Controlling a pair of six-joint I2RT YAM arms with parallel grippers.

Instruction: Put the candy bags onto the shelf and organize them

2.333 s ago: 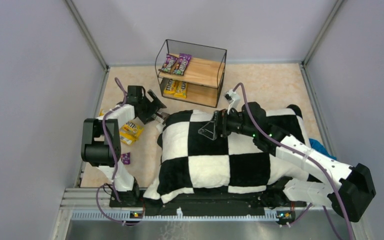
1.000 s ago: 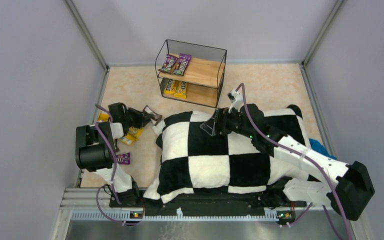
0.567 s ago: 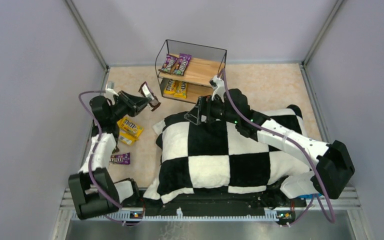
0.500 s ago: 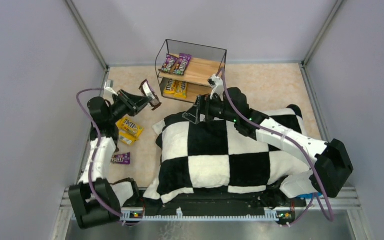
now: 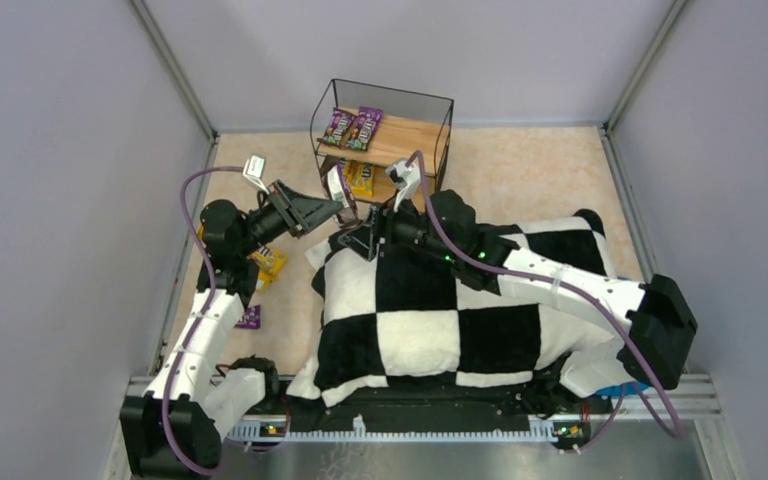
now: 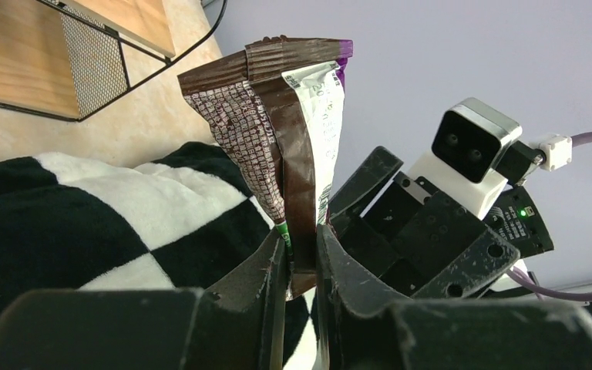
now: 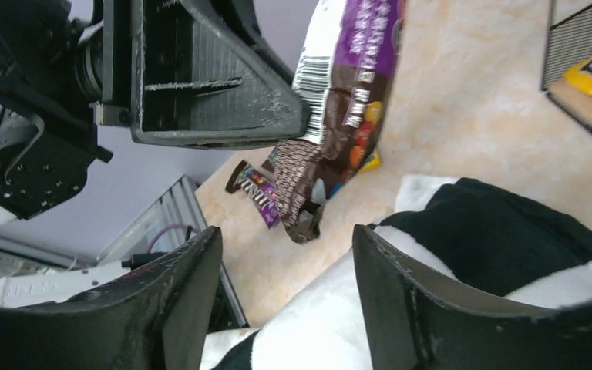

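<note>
The crinkled purple-and-brown foil candy bag (image 6: 293,131) is glossy, with ridged, crimped seams, and the left gripper (image 6: 302,248) is matt black plastic, scuffed pale along its edges. The black-and-white checkered cushion (image 5: 410,330) is soft, fuzzy plush cloth. The small two-tier shelf (image 5: 415,140) pairs thin black metal wire and fine mesh with smooth, pale, matt wooden boards, on a mottled beige matt tabletop (image 5: 540,170).

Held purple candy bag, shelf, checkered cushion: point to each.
purple candy bag (image 6: 289,139), left wrist view, its middle seam.
shelf (image 5: 415,140), top external view, bare upper board.
checkered cushion (image 5: 420,338), top external view, white centre square.
</note>
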